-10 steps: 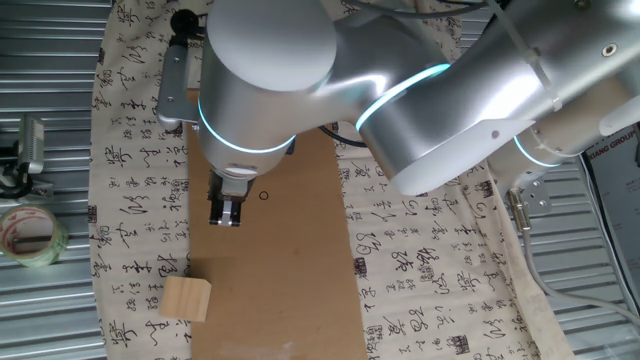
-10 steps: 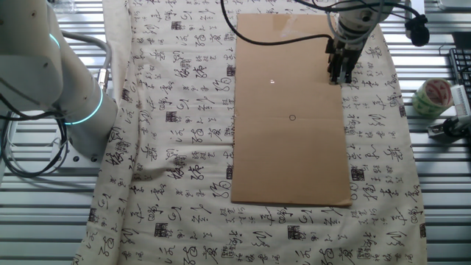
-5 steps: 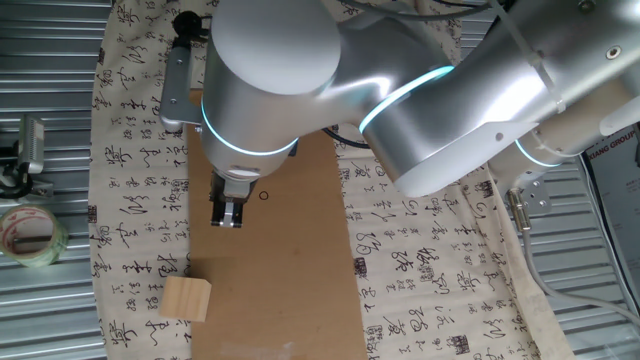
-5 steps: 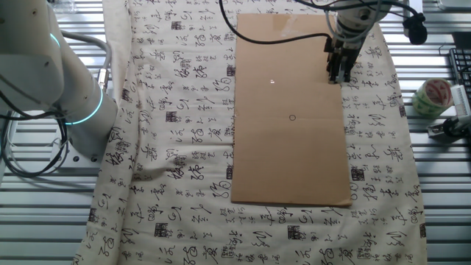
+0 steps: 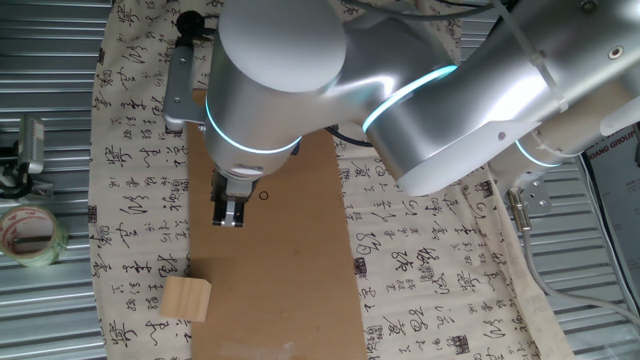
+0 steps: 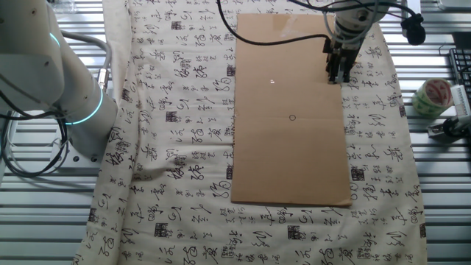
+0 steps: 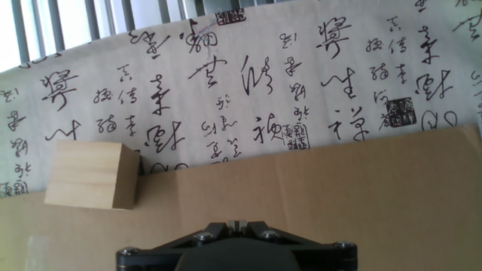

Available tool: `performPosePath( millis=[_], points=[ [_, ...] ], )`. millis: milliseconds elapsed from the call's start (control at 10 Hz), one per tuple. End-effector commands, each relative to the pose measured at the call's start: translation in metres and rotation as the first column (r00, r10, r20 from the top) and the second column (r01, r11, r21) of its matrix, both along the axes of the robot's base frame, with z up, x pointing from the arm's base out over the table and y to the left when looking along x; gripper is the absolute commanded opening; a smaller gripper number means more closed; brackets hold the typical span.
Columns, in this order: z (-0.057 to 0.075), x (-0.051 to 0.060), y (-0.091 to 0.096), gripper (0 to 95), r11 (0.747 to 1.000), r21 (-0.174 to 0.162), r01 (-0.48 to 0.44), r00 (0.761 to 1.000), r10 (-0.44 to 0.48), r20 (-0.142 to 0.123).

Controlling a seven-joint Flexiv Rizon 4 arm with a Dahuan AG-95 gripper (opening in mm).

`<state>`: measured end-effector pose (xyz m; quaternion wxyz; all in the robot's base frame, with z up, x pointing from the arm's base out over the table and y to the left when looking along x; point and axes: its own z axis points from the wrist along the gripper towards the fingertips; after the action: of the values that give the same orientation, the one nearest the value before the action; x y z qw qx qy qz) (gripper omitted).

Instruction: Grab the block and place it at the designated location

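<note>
The block (image 5: 187, 298), a pale tan wooden cube, rests on the left edge of the cardboard sheet (image 5: 285, 250). In the hand view the block (image 7: 92, 175) lies ahead and to the left, at the cardboard's edge. My gripper (image 5: 228, 214) hangs above the cardboard, a short way from the block, fingers pressed together and holding nothing. The hand view shows the gripper (image 7: 237, 223) with no gap between the pads. The designated location, a tiny black ring (image 5: 263, 195), is drawn on the cardboard just right of the gripper. The other fixed view shows the ring (image 6: 292, 118), the gripper (image 6: 337, 73), not the block.
A patterned cloth (image 5: 135, 210) with black calligraphy covers the metal table under the cardboard (image 6: 291, 162). A clear tape roll (image 5: 30, 235) sits off the cloth on the slatted surface, also seen as the tape roll (image 6: 433, 96). The arm's large body overhangs the back of the table.
The arm's upper body has drifted slightly to the right. The gripper has barely shifted and stays shut; the block has not moved.
</note>
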<state>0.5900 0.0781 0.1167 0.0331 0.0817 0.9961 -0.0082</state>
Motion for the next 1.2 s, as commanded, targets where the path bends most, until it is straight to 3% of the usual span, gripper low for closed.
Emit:
performPosePath(
  millis=[100,200,1200],
  points=[
    [-0.0007,0.0003,-0.0002,0.0,1.000,0.003,-0.013,1.000,0.013,0.001],
    [-0.0007,0.0003,-0.0002,0.0,1.000,0.006,-0.020,1.000,0.020,-0.009],
    [-0.0007,0.0003,-0.0002,0.0,0.996,0.014,-0.089,0.996,0.089,-0.004]
  ],
)
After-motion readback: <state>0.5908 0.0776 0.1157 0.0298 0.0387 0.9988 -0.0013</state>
